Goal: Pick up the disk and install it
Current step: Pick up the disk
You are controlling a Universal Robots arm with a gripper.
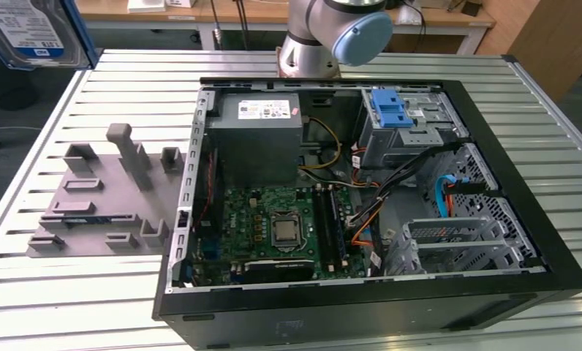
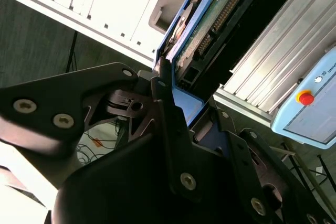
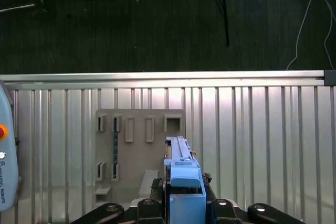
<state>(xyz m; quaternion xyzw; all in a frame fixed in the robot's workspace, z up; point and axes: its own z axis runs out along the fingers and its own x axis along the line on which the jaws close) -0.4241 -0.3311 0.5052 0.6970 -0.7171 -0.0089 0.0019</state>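
The disk (image 1: 28, 33) hangs high above the table's far corner on the exterior view's left; its blue-and-white label and blue carrier edge show. In the first wrist view the disk (image 3: 181, 174) stands edge-on, blue carrier uppermost, over the grey fixture. The second wrist view shows the disk's (image 2: 210, 19) green circuit board side and blue frame. My gripper (image 2: 181, 93) is shut on the disk's end, a black finger on each side. The gripper (image 3: 185, 211) clamps the blue carrier from both sides.
An open computer case (image 1: 486, 285) lies on the slatted metal table (image 1: 37, 292), with a blue latch (image 1: 389, 110) on its drive cage. A grey slotted fixture (image 1: 106, 197) sits beside the case. The arm's base (image 1: 335, 33) stands behind. A pendant (image 2: 310, 108) rests nearby.
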